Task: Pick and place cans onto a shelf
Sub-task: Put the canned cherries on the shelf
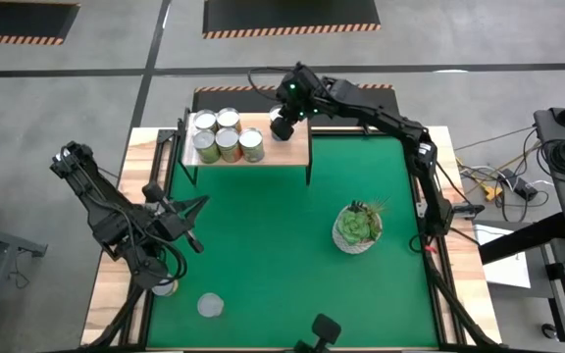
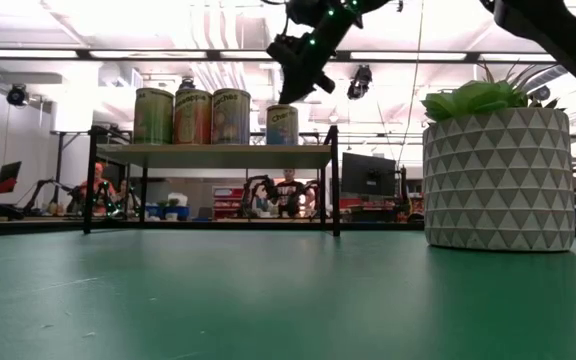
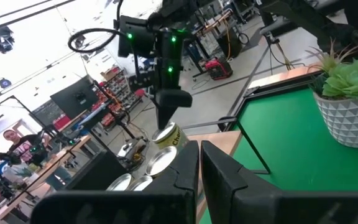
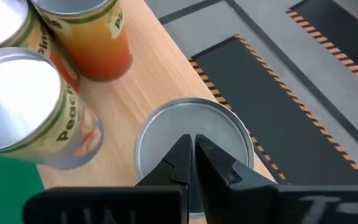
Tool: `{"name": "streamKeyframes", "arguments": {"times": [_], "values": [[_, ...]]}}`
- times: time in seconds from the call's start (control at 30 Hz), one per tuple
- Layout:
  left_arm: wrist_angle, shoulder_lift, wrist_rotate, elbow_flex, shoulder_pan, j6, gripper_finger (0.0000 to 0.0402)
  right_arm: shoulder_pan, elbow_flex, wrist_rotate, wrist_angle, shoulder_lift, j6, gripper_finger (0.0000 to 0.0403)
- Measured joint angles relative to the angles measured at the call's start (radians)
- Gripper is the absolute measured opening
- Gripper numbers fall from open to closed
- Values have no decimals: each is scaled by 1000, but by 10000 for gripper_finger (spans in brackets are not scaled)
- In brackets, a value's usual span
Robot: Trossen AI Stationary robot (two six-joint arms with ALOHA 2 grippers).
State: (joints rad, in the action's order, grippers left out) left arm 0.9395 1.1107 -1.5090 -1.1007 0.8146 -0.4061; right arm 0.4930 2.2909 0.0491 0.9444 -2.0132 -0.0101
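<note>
Two pincers, both pressed together, neither holding anything. Right pincer (image 4: 192,149) hovers directly above a can (image 4: 194,134) on the shelf (image 1: 292,152), fingertips just over the silvery lid; cannot tell if they touch it. That can stands alone at the shelf end nearest the pincer, close to the board's edge. Just beyond it, a cluster of five cans (image 1: 223,136) sits bunched at the other end of the board, orange and peach-coloured labels showing in the right wrist view. In the low view the blue-labelled can (image 2: 282,125) sits right under the pincer, three more in a row beside it.

Left pincer (image 1: 179,218) waits high over the green mat (image 1: 273,255), well apart from the shelf. Next to the left arm, one can (image 1: 210,306) stands on the mat and another (image 1: 165,286) is partly hidden under the arm at the mat's edge. White pot with plant (image 1: 357,229) sits on the mat, between the shelf and the right side of the tabletop (image 1: 459,294).
</note>
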Motion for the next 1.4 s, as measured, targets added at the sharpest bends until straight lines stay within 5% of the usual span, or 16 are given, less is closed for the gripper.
{"name": "streamKeyframes", "arguments": {"times": [0.63, 1.4], "values": [[-1, 0, 0, 0, 0, 0, 0, -72, -200, -32, -399, 0, 40, 9], [-4, 0, 0, 0, 0, -1, 0, -77, -233, -23, -526, 6, 8, 9]]}}
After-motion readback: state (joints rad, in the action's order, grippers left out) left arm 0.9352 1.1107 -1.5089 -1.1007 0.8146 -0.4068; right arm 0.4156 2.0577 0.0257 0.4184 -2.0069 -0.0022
